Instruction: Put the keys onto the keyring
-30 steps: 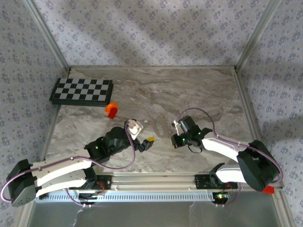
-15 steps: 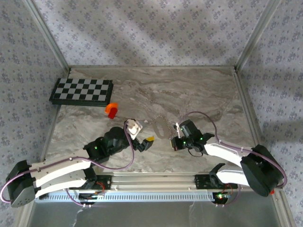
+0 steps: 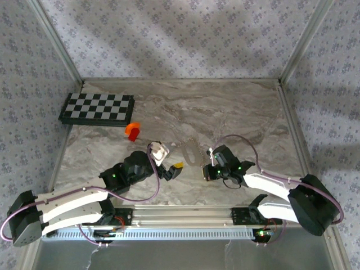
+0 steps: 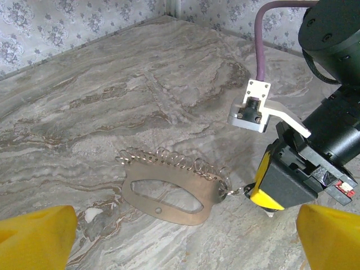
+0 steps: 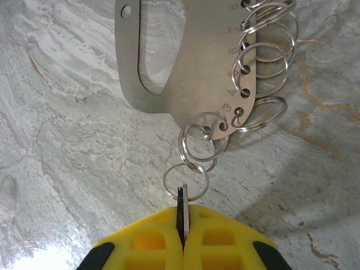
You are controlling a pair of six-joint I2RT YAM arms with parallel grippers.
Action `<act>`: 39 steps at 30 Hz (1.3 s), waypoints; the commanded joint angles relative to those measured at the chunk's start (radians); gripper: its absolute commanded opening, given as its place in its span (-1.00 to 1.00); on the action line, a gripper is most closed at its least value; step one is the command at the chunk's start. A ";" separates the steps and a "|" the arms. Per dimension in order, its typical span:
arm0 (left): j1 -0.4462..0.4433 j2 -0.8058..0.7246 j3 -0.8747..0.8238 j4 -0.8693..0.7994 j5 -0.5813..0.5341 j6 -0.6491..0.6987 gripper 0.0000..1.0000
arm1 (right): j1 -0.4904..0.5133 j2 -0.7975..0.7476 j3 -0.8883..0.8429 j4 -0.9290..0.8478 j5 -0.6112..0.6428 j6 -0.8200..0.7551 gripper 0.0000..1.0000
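The keyring [image 5: 197, 67] is a flat grey metal oval plate with a row of split rings along one edge, lying on the marble table [image 3: 191, 151]. A short chain of rings hangs from its end hole. My right gripper [image 5: 183, 216] is shut on the key [image 5: 182, 199], held edge-on, thin and black-and-silver, its tip inside the last ring. From the left wrist, the plate [image 4: 207, 190] lies ahead, with the right gripper [image 4: 270, 188] at its right end. My left gripper [image 4: 184, 239] stands open and holds nothing, just left of the plate [image 3: 173, 169].
A black-and-white chessboard [image 3: 97, 108] lies at the back left, with an orange-red block [image 3: 133, 131] just in front of it. Metal rails and patterned walls bound the table [image 3: 236, 107]. Both arms meet near the table's front middle.
The right gripper has shifted slightly toward the near edge, still shut on the key at the ring chain. The left arm and the plate have stayed put.
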 commanded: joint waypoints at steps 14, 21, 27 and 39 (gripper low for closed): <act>0.005 -0.027 0.006 0.027 0.007 0.000 0.99 | 0.026 -0.104 -0.048 -0.102 0.037 0.031 -0.59; 0.005 -0.030 0.021 -0.013 0.000 -0.014 0.99 | 0.026 -0.237 -0.067 -0.136 0.060 0.045 -0.38; 0.005 -0.079 0.021 -0.123 -0.039 -0.053 0.99 | 0.023 -0.421 -0.073 -0.197 0.110 0.035 -0.04; 0.020 -0.177 0.043 -0.335 -0.229 -0.153 0.99 | -0.103 -0.606 0.024 -0.357 0.159 -0.074 0.99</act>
